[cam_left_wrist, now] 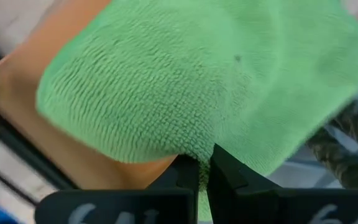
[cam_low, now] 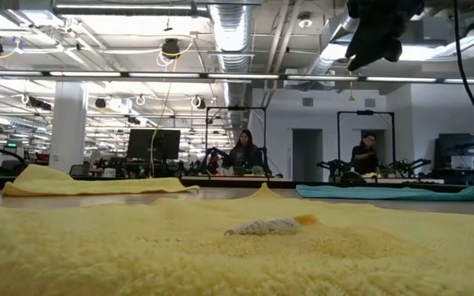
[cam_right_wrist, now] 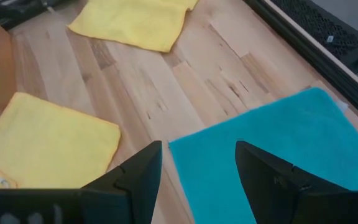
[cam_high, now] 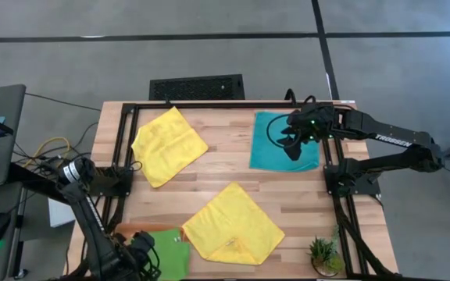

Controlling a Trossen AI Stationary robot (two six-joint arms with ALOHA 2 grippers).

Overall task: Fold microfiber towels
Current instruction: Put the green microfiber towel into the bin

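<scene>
A lime green towel (cam_high: pixel 170 254) is held up over an orange tray (cam_high: pixel 131 228) at the table's near left corner. My left gripper (cam_high: pixel 143 251) is shut on it, and the left wrist view shows the towel (cam_left_wrist: pixel 185 74) over the tray (cam_left_wrist: pixel 104 165). A teal towel (cam_high: pixel 283 142) lies flat at the far right. My right gripper (cam_high: pixel 291 142) hovers open above it (cam_right_wrist: pixel 197 168), raised well off the table (cam_low: pixel 377 33). One yellow towel (cam_high: pixel 169 144) lies flat at the far left. Another yellow towel (cam_high: pixel 233 225) lies flat at the near middle. My left gripper pinches the green towel's left side between its two fingers. I cannot tell whether it holds one layer or several. The rest of the towel spreads away from the fingers over the orange tray.
A small potted plant (cam_high: pixel 324 256) stands at the near right corner. A black metal frame (cam_high: pixel 123 148) runs around the table edges. Bare wood (cam_high: pixel 233 168) lies between the towels. People sit at desks (cam_low: pixel 245 156) far behind the table.
</scene>
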